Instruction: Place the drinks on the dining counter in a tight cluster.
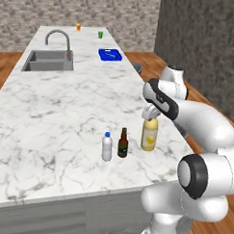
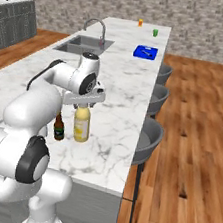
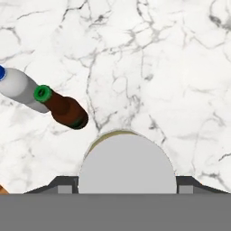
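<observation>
The yellow juice bottle (image 1: 149, 135) (image 2: 81, 124) stands upright near the right edge of the dining counter (image 1: 66, 102) (image 2: 123, 80). My gripper (image 1: 150, 115) (image 2: 84, 102) comes down from above, shut on its pale cap (image 3: 126, 162), one finger on each side. I cannot tell if its base rests on the marble or hangs just above it. Just left of it stands the dark brown beer bottle (image 1: 123, 144) (image 2: 59, 128) (image 3: 65, 108). The clear water bottle (image 1: 107, 147) (image 3: 20, 88) with its blue cap stands right beside the beer bottle.
A sink (image 1: 48, 61) with a curved faucet (image 1: 60, 37) lies at the far left of the counter. A blue tray (image 1: 110, 54), an orange cup (image 1: 78, 26) and a green cup (image 1: 100, 34) sit at the far end. Grey stools (image 2: 150, 134) line the right edge.
</observation>
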